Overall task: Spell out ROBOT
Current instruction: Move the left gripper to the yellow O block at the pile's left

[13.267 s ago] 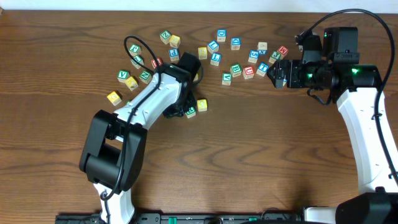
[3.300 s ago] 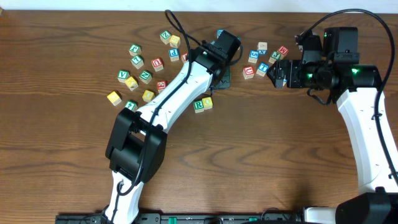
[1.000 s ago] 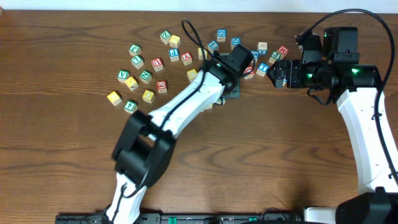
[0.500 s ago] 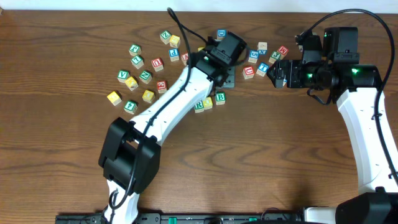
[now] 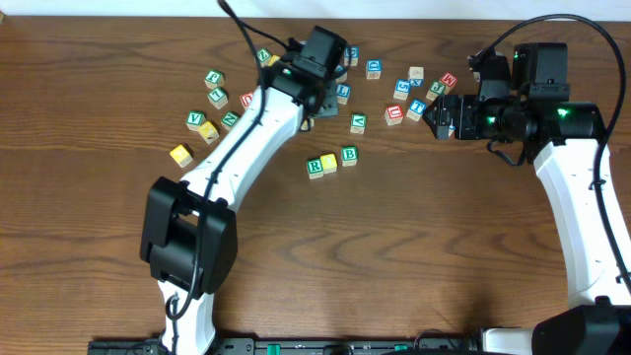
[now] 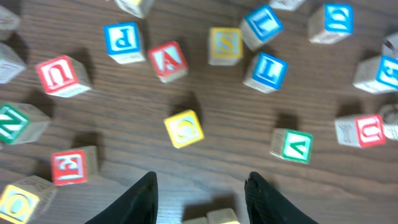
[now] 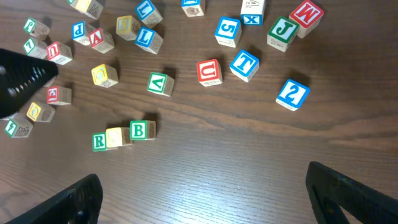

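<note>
Three letter blocks stand in a row on the table: a green R point(image 5: 314, 167), a yellow block point(image 5: 328, 163) and a green B point(image 5: 348, 155). The row also shows in the right wrist view, with its R point(image 7: 99, 141) and its B point(image 7: 140, 130). My left gripper point(image 6: 200, 183) is open and empty, up above the table among the scattered blocks point(image 5: 309, 113). A yellow O block point(image 6: 184, 129) lies just ahead of its fingers. A blue T block point(image 7: 245, 65) lies near a red U point(image 7: 209, 71). My right gripper point(image 7: 211, 199) is open and empty, at the right point(image 5: 441, 116).
Many loose letter blocks lie scattered across the far part of the table, from a group at the left point(image 5: 207, 128) to a group at the right point(image 5: 414, 89). A green V block point(image 7: 161, 83) sits between the row and the far blocks.
My left gripper set the B block at the right end of the row, let go, and swung back up and left over the scattered blocks. The right arm has not moved.
</note>
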`<control>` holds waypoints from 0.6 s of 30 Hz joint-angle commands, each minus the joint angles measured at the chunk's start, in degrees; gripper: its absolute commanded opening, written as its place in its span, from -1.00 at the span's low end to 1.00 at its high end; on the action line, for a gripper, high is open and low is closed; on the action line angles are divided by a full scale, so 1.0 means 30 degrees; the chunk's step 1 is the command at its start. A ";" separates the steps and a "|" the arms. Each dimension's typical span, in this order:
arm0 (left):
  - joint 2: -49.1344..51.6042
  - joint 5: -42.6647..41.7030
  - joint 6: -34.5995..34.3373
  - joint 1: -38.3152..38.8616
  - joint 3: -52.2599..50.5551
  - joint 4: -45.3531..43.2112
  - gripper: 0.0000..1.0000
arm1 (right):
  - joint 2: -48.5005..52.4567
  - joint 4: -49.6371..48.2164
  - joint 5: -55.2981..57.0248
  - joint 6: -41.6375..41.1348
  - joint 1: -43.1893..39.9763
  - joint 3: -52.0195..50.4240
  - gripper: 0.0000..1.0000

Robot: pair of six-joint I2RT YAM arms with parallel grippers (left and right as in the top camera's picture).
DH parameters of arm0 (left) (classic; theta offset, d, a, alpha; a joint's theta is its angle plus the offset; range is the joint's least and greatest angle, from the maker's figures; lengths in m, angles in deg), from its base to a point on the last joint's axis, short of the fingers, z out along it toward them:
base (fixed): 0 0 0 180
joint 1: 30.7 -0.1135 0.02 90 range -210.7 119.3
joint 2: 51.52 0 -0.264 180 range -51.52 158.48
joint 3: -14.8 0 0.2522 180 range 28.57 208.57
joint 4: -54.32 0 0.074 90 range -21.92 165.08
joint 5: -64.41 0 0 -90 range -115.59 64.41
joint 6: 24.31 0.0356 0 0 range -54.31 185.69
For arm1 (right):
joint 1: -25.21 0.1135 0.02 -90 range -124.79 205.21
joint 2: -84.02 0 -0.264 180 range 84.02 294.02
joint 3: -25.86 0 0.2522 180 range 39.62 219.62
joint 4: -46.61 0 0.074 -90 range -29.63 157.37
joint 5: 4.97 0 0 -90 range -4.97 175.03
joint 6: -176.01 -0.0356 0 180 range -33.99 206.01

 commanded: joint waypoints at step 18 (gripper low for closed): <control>-0.0015 0.0248 0.1268 -0.2426 0.0321 0.0831 -0.10 | 0.0007 0.0022 -0.0117 0.0095 -0.0240 0.0386 0.98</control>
